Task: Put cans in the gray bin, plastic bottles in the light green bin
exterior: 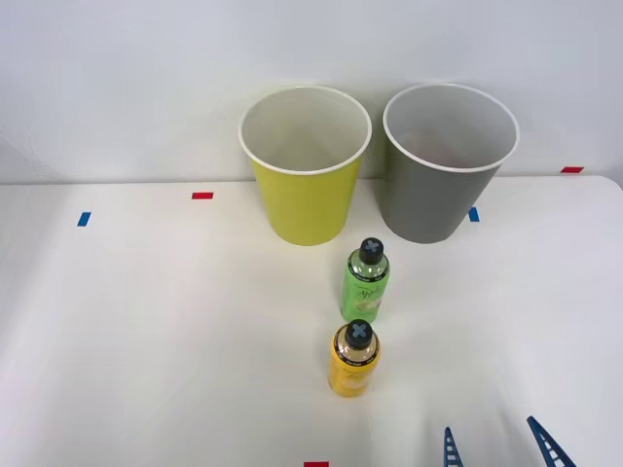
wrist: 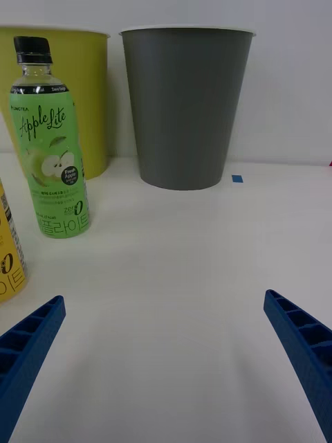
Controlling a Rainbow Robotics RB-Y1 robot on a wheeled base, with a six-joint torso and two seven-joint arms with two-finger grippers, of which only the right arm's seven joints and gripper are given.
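Two bottles stand upright, neither binned yet.

Nearest, the right hand [exterior: 496, 446] hovers low over the counter [exterior: 146, 341] with fingers [wrist: 28, 339] spread wide and empty. Just ahead on its left stands the yellow bottle [exterior: 353, 360], the green bottle [exterior: 366, 282] behind it. Farthest, the light green bin [exterior: 304, 180] and gray bin [exterior: 443, 185] sit side by side, mouths open to receive drops.

1. Gray bin [exterior: 438, 199]: smooth plastic look, matt wall, white rim.
2. Light green bin [exterior: 304, 199]: same smooth plastic, slight sheen, white inside.
3. Green bottle [exterior: 365, 284]: translucent plastic, glossy printed label, ribbed black cap.
4. Yellow bottle [exterior: 352, 365]: glossy wrap, shiny golden neck.
5. Table [exterior: 146, 331]: white, smooth, matt.
6. Right gripper [exterior: 496, 449] fingers [wrist: 304, 342]: blue, ribbed, matt plastic look.
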